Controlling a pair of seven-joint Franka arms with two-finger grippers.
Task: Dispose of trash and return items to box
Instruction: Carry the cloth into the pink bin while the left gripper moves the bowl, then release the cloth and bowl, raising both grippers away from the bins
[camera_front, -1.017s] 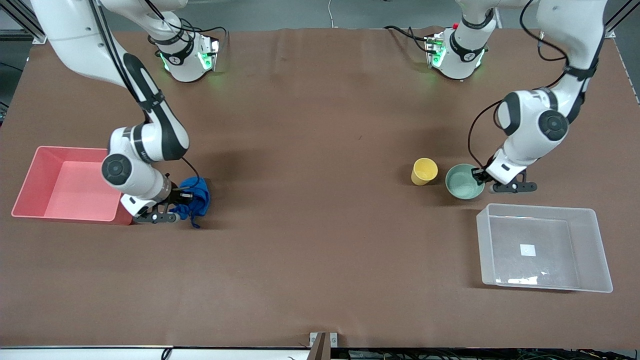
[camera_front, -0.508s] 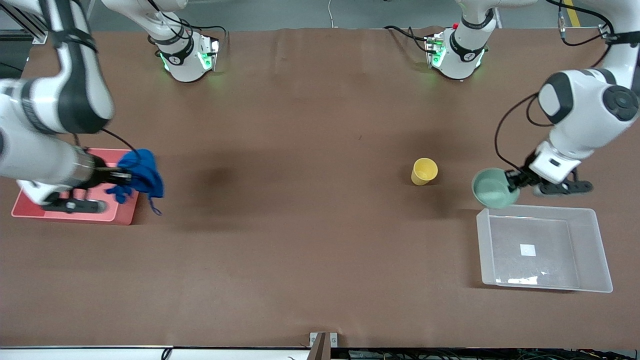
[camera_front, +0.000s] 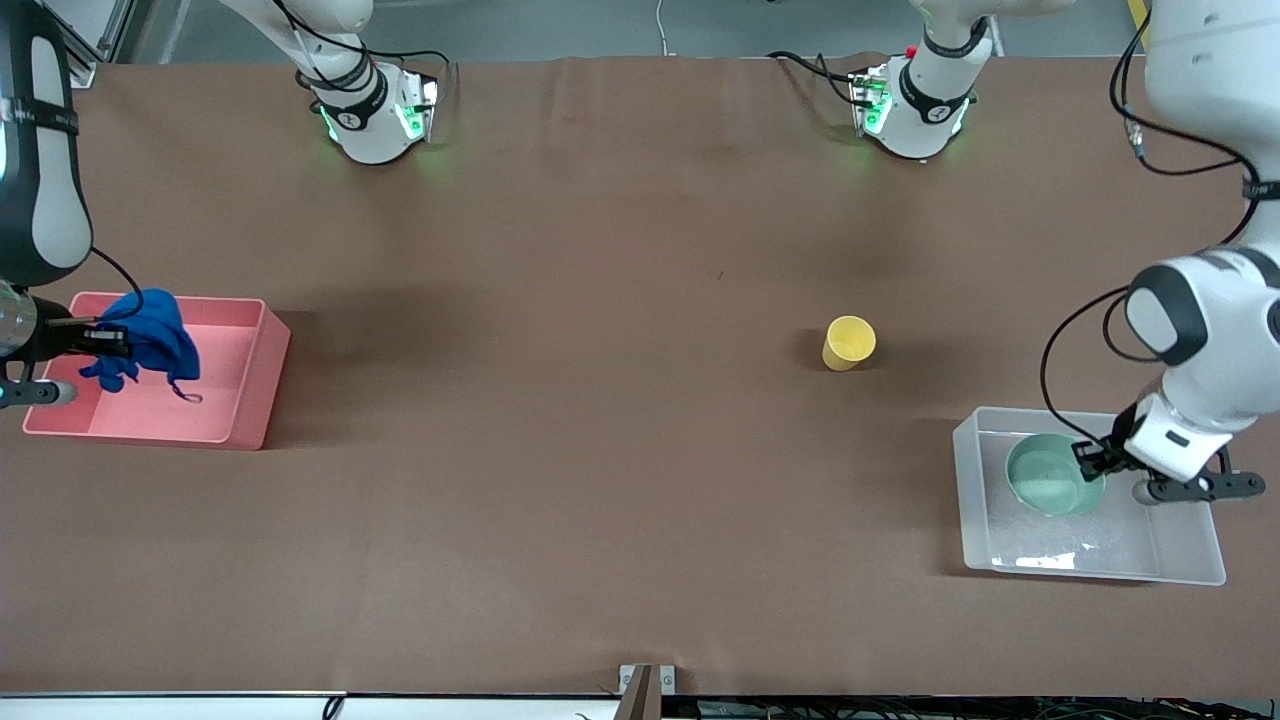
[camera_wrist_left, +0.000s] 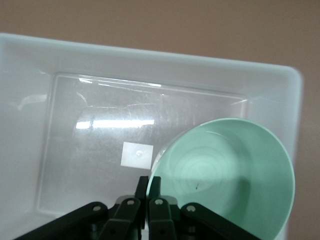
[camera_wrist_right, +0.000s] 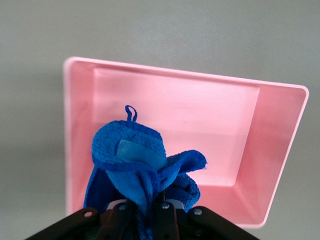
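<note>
My right gripper (camera_front: 100, 343) is shut on the blue cloth wad (camera_front: 152, 343) and holds it over the pink bin (camera_front: 252, 388); in the right wrist view the cloth (camera_wrist_right: 140, 160) hangs over the bin (camera_wrist_right: 235, 150). My left gripper (camera_front: 1088, 460) is shut on the rim of the mint-green bowl (camera_front: 1050, 474) and holds it over the clear tub (camera_front: 1185, 560). In the left wrist view the bowl (camera_wrist_left: 230, 175) is over the tub's base with its white label (camera_wrist_left: 136, 154). The yellow cup (camera_front: 848, 343) stands on the table, farther from the front camera than the tub.
The pink bin sits at the right arm's end of the table, the clear tub at the left arm's end. Both arm bases (camera_front: 370, 110) stand along the table's edge farthest from the front camera.
My right gripper carried the cloth from beside the pink bin to over it. My left gripper lifted the bowl from beside the cup and carried it over the clear tub.
</note>
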